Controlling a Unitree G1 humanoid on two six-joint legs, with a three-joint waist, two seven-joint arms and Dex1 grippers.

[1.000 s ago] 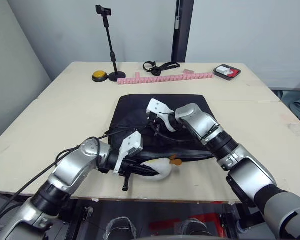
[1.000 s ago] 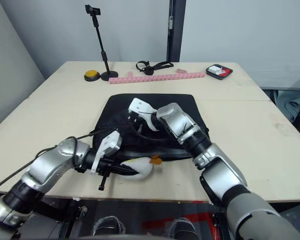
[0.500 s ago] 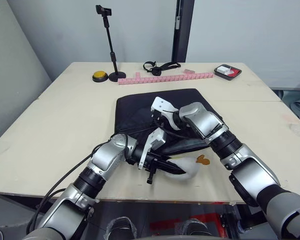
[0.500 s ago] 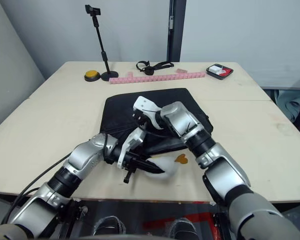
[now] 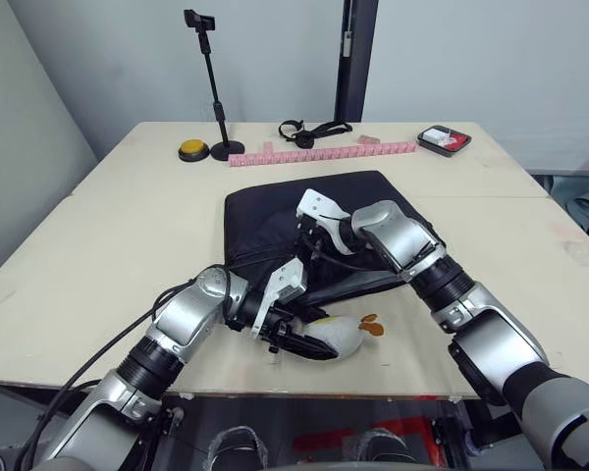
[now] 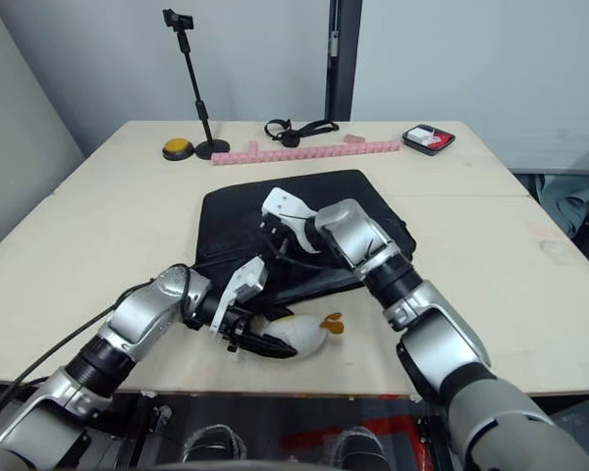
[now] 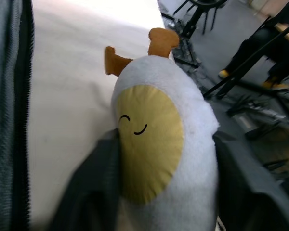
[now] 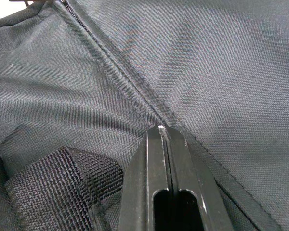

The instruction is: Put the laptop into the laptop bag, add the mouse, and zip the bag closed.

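The left gripper [image 5: 309, 340] is opening around a white plush egg [image 6: 299, 335] at the table's [image 5: 108, 226] near edge — not the mouse the task names. The laptop bag [image 5: 265, 211] is lying flat just beyond it, its long axis running side to side, its zipper edge [image 7: 24, 120] just beside the egg. The right gripper [image 8: 164, 139] is pressing down on the bag's fabric, fingers pressed together — the nearer arm for zipping.

I see my left gripper [image 5: 309, 344] opening around the white plush egg [image 5: 339, 336] at the table's [image 5: 128, 226] near edge, my right gripper [image 5: 309, 253] resting on the laptop bag [image 5: 265, 211].
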